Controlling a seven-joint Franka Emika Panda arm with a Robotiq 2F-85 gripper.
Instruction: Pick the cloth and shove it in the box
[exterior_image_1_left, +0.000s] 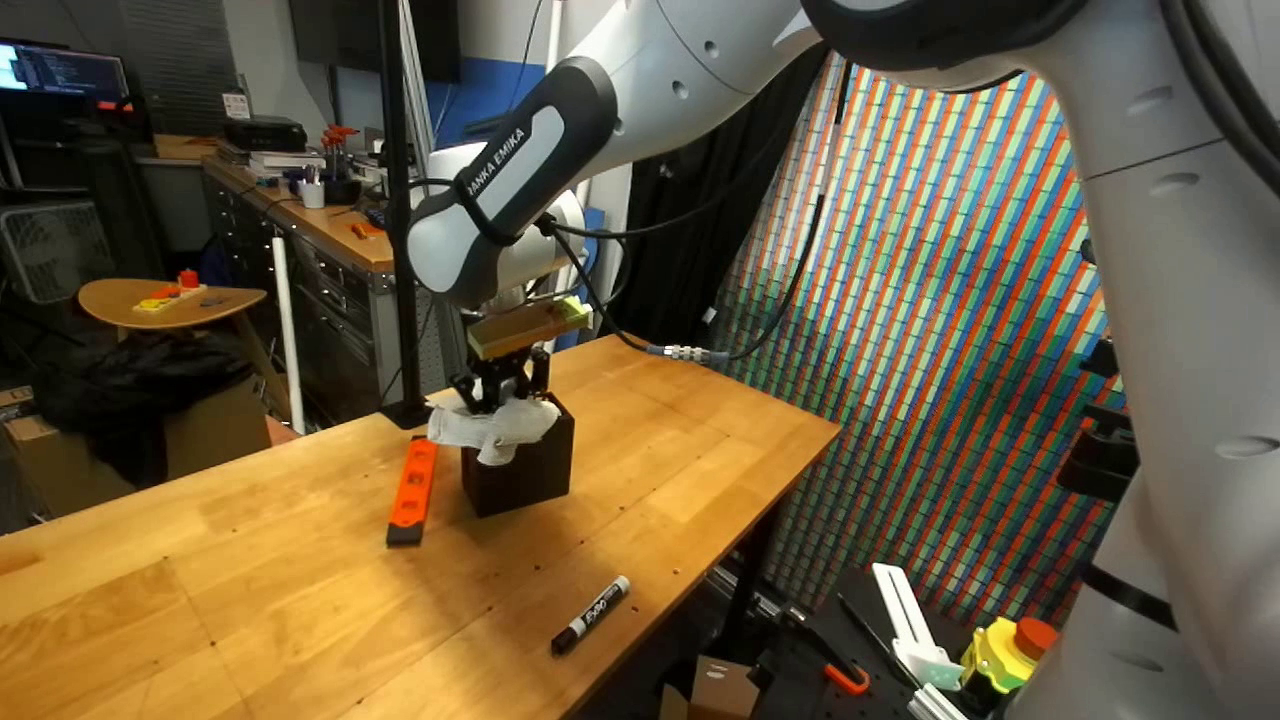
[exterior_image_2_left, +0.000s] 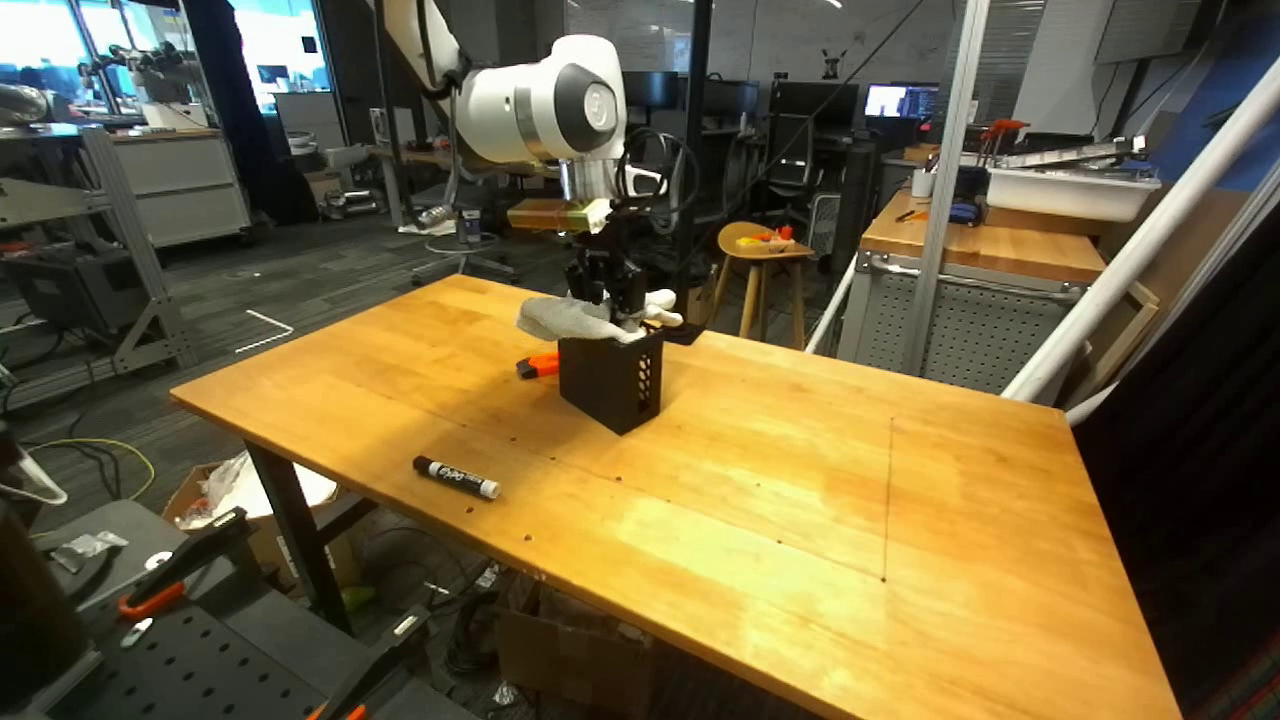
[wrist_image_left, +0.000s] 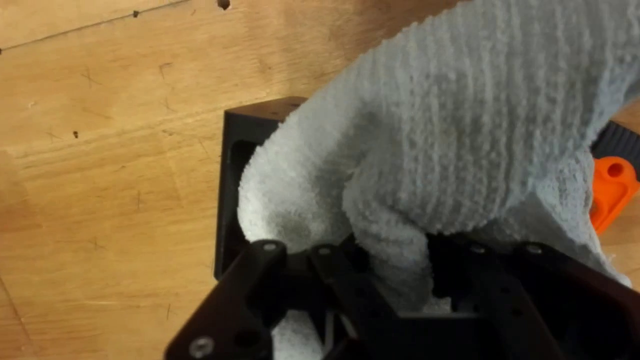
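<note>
The cloth is light grey-white and ribbed, and it lies bunched over the top of the black box in both exterior views (exterior_image_1_left: 520, 422) (exterior_image_2_left: 565, 318). The box stands upright on the table in both exterior views (exterior_image_1_left: 530, 478) (exterior_image_2_left: 605, 385). My gripper (exterior_image_1_left: 500, 395) points down just above the box, also seen in an exterior view (exterior_image_2_left: 610, 300). In the wrist view, a fold of cloth (wrist_image_left: 430, 130) is pinched between the fingers (wrist_image_left: 400, 255). Cloth hangs out past the box sides. The box rim (wrist_image_left: 223, 200) shows at left; most of its opening is hidden under the cloth.
An orange level (exterior_image_1_left: 413, 490) lies beside the box, partly hidden behind it in an exterior view (exterior_image_2_left: 540, 366). A black marker (exterior_image_1_left: 590, 615) lies near the table edge, also in an exterior view (exterior_image_2_left: 457, 478). A black post (exterior_image_1_left: 400, 250) stands at the table's far edge.
</note>
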